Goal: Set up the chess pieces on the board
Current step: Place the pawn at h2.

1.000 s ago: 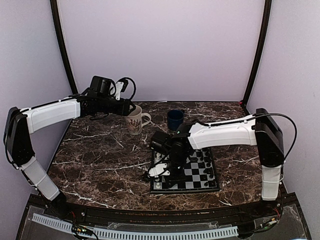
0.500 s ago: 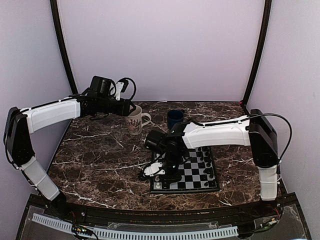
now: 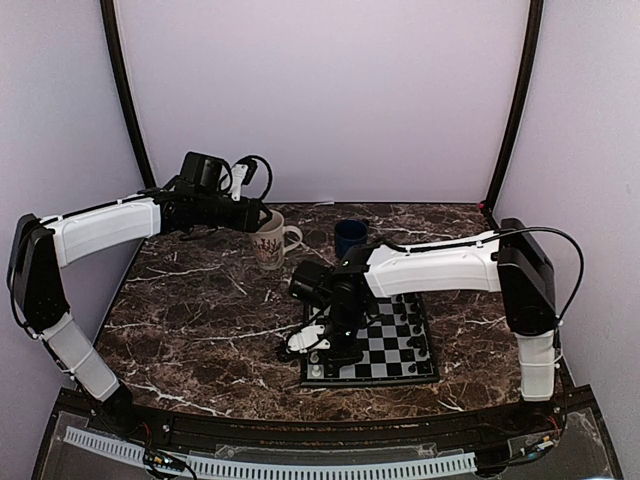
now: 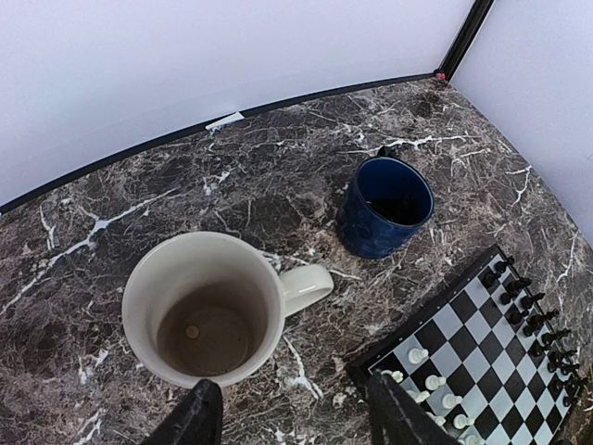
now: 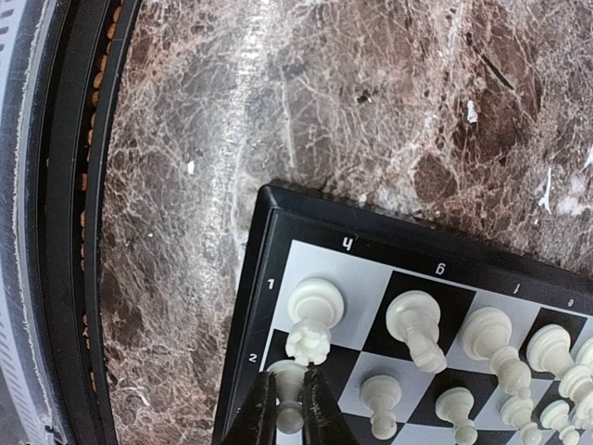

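Observation:
The board [image 3: 412,352] lies right of centre, with black pieces [image 4: 531,313] along its right side and white pieces [image 4: 428,382] along its left side. In the right wrist view a white rook [image 5: 313,320] stands on the corner square and a knight [image 5: 418,329] beside it. My right gripper [image 5: 289,410] is shut on a white pawn [image 5: 290,378] standing on the square in front of the rook, at the board's left edge [image 5: 252,287]. My left gripper [image 4: 296,419] hangs open above the white mug [image 4: 208,315], holding nothing.
A small pale round thing [image 4: 192,331] lies in the bottom of the white mug. A dark blue cup [image 4: 384,206] stands behind the board. The black table rim [image 5: 69,232] runs close to the board's corner. Walls enclose the marble table.
My right arm has shifted a little to the left over the board's near left corner, then held still. The left arm has not moved.

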